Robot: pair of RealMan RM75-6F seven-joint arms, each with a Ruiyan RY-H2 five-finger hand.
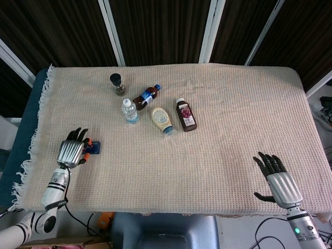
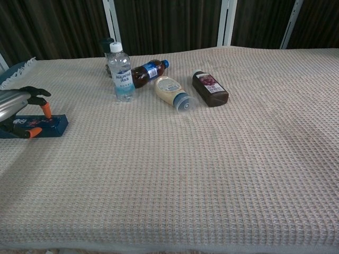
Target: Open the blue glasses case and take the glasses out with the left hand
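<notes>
Woven tablecloth (image 1: 218, 119) | our left hand (image 1: 72, 151) spread over blue glasses case (image 2: 50, 123), gripping nothing | right hand (image 1: 277, 181) open | we judge case light, rigid, slippery; grip long edges

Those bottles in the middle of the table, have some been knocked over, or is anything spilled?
Three lie on their sides: the cola bottle, the creamy sauce bottle and the dark sauce bottle. Only the water bottle and a small dark jar stand upright. All look capped, and no spill shows on the cloth.
</notes>
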